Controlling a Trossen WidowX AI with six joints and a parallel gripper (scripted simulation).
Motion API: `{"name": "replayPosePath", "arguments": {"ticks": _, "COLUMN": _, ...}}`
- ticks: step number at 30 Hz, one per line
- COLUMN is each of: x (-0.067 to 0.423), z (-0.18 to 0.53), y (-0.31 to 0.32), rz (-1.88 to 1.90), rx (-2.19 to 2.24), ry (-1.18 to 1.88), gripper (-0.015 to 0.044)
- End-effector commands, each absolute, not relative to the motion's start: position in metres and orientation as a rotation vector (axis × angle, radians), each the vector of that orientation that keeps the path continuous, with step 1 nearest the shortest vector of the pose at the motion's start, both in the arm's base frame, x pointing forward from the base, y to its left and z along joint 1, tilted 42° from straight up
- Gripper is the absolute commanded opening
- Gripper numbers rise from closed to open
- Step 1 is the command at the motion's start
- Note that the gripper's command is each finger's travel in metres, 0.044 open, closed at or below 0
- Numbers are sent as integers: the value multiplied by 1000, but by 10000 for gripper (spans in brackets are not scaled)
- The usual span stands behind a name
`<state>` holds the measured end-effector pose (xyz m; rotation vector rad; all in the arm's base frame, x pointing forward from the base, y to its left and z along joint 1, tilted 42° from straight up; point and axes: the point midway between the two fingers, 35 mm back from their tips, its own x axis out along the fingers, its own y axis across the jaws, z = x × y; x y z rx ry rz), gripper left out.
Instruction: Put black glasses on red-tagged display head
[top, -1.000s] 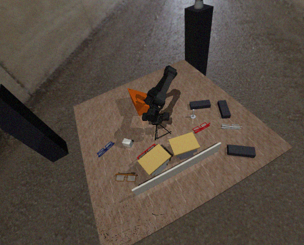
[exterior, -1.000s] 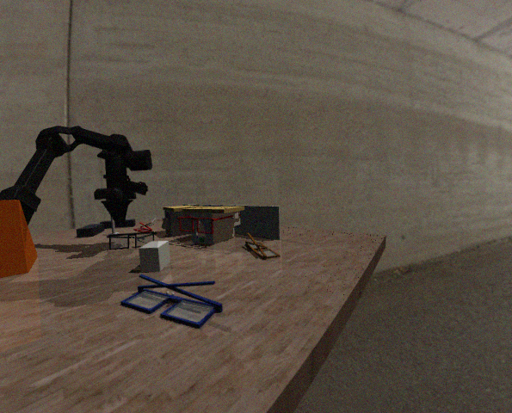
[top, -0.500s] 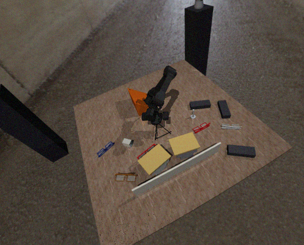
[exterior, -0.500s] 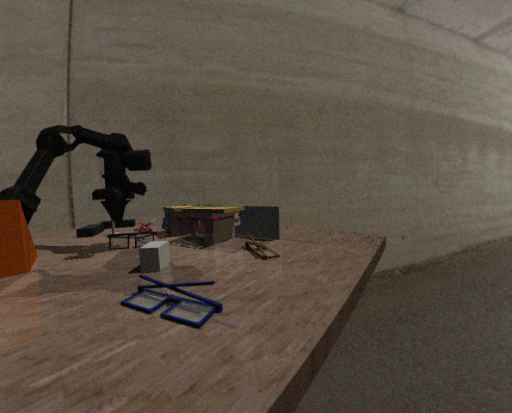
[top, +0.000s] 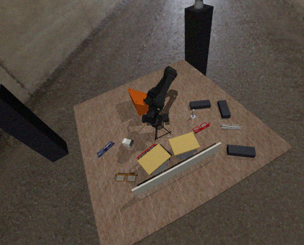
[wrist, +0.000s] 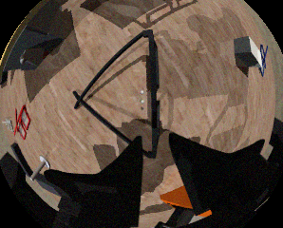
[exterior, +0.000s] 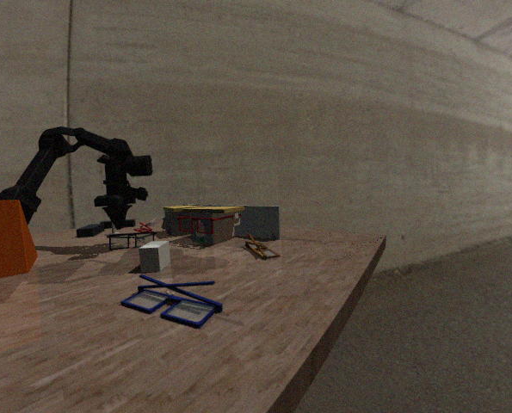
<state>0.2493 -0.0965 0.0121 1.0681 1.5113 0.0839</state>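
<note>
The black glasses stand on the wooden table, temples unfolded. My gripper points straight down at them. Its fingers are partly open, one on each side of the near end of the front frame, with gaps showing on both sides. Two display heads with yellow tops stand just beyond: the left head wears red glasses, the right head is bare. I cannot make out the tags.
An orange wedge stands by the arm's base. A white cube, blue glasses, brown glasses, red glasses, silver glasses, dark cases and a white panel lie around.
</note>
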Motion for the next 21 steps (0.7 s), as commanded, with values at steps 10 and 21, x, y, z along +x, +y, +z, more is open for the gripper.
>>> {"name": "replayPosePath", "arguments": {"ticks": 10, "x": 249, "z": -6, "y": -82, "rz": 87, "rx": 1080, "ry": 1518, "gripper": 120}}
{"name": "replayPosePath", "arguments": {"ticks": 21, "x": 250, "z": -19, "y": -71, "rz": 89, "rx": 1080, "ry": 1518, "gripper": 120}}
